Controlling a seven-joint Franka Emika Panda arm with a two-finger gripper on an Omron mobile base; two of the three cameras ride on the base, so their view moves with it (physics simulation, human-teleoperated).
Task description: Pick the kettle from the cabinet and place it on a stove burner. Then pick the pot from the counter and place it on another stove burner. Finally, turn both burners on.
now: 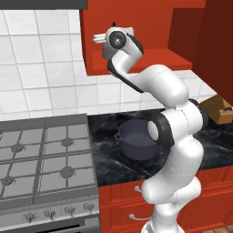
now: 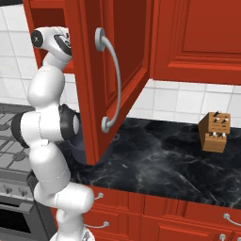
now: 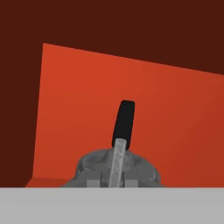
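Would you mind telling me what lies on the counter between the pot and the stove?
Nothing: in the left base view the black counter is bare between the pot and the stove.

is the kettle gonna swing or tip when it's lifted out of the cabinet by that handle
Likely some swing: the kettle hangs below its grey and black handle. The grey metal body looks rigid and small, so probably light. The cabinet niche is roomy, so a swing might not knock its wall.
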